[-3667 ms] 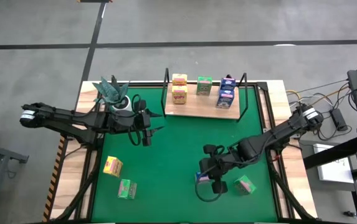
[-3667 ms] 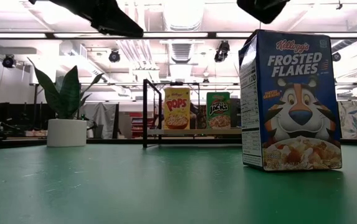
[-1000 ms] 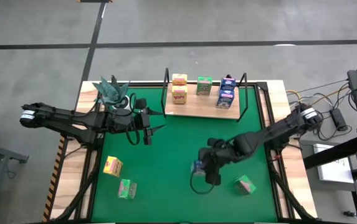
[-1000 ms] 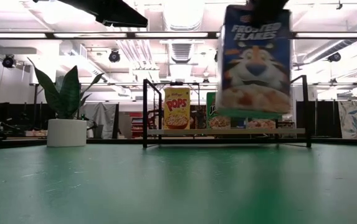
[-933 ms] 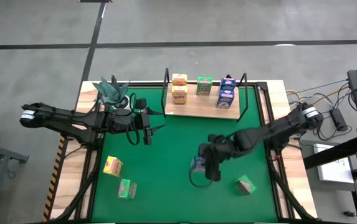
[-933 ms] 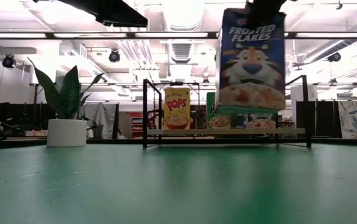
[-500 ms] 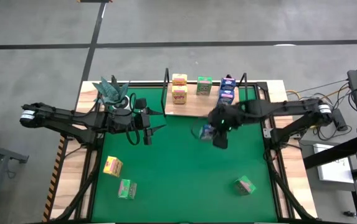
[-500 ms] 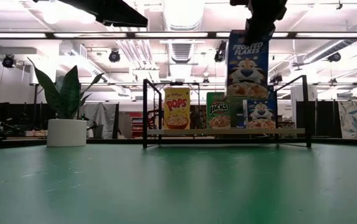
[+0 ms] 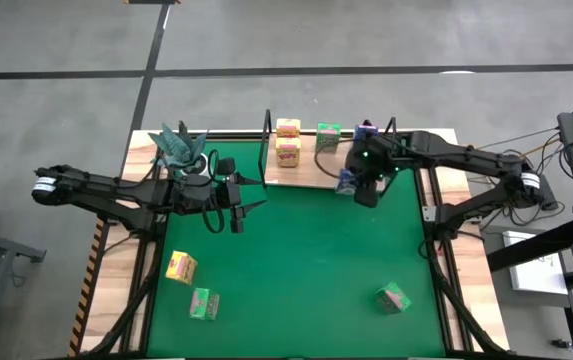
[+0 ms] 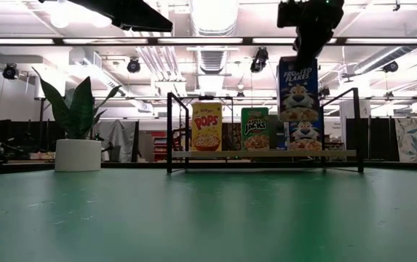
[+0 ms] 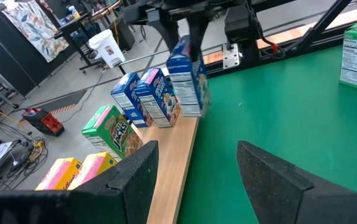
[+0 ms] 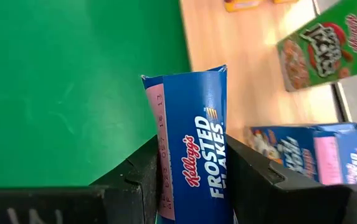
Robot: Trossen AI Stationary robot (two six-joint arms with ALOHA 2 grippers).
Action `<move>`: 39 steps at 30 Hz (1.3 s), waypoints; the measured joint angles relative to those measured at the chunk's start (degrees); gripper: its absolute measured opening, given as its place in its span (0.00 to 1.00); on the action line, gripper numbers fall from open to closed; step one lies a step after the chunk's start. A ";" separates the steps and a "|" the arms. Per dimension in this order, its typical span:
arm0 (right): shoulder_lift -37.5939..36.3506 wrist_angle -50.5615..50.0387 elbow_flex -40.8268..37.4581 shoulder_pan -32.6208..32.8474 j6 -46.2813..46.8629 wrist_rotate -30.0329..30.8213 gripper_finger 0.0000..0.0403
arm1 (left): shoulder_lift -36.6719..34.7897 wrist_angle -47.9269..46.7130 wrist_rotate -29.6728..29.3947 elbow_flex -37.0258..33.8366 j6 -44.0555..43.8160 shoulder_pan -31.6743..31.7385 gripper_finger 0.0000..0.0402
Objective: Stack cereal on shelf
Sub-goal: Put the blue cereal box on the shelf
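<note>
My right gripper [image 9: 366, 178] is shut on a blue Frosted Flakes box [image 10: 298, 91] and holds it in the air over the near right edge of the shelf [image 9: 311, 176]. On the shelf board stand two yellow boxes [image 9: 287, 140], a green box [image 9: 327, 138] and two blue boxes [image 11: 144, 99]. My left gripper [image 9: 238, 205] is open and empty over the mat's far left, beside the white plant pot [image 9: 194, 166]. My right gripper pinches the blue box between its two fingers [image 12: 142, 180], on two opposite sides near its upper end [image 10: 300, 61]. The fingers come from above, pointing down. The box hangs upright below them, clear of the shelf board and the mat, as the left wrist view [image 11: 187, 78] shows.
A yellow box [image 9: 180, 267] and a green box [image 9: 203, 304] lie on the green mat at the near left, and another green box [image 9: 393, 297] at the near right. The shelf's black wire posts [image 10: 356, 127] rise at its ends.
My right gripper has carried the blue box from the middle of the mat toward the table's far edge and a little to the right, up to the shelf's near right edge. The box stays upright and clear of the mat.
</note>
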 joint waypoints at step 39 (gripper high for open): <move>-0.11 6.54 -11.89 -9.44 -7.07 3.07 0.35 | 0.00 -0.26 0.00 0.00 0.54 0.00 0.50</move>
